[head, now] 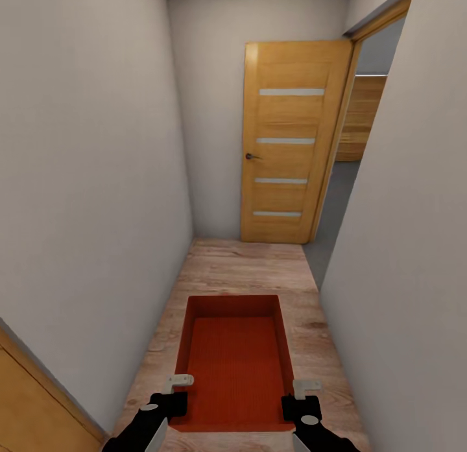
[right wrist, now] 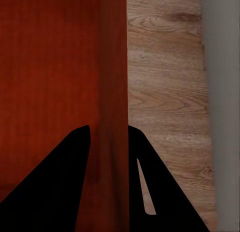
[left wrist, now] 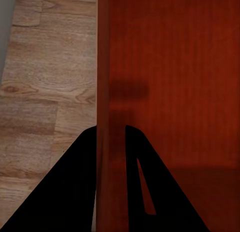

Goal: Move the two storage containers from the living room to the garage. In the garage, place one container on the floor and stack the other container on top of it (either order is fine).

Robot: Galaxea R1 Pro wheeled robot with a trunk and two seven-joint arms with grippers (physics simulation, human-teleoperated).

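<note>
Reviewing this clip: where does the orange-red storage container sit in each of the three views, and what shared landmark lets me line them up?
Head view: storage container low centre, held over the wood-plank floor, left gripper and right gripper on its side walls.
Left wrist view: its wall runs between the fingers, interior beyond.
Right wrist view: its wall runs between the fingers likewise.
Shared landmark: the wood-plank floor beside the container.

Narrow hallway, white walls (head: 84, 199) either side, wood-plank floor (head: 246, 267) underfoot. Orange-red bin (head: 235, 364) held low in front of robot, open top, ribbed bottom visible, nothing inside. Left gripper (head: 170, 400) clamped on bin's near-left wall, right gripper (head: 302, 403) on near-right wall; black fingers (head: 179, 380) rest over rim. Ahead, wooden door (head: 290, 141) with four frosted strips and dark handle, swung open. Through opening at right: grey floor (head: 334, 212), wood panelling (head: 363, 118) beyond.
</note>
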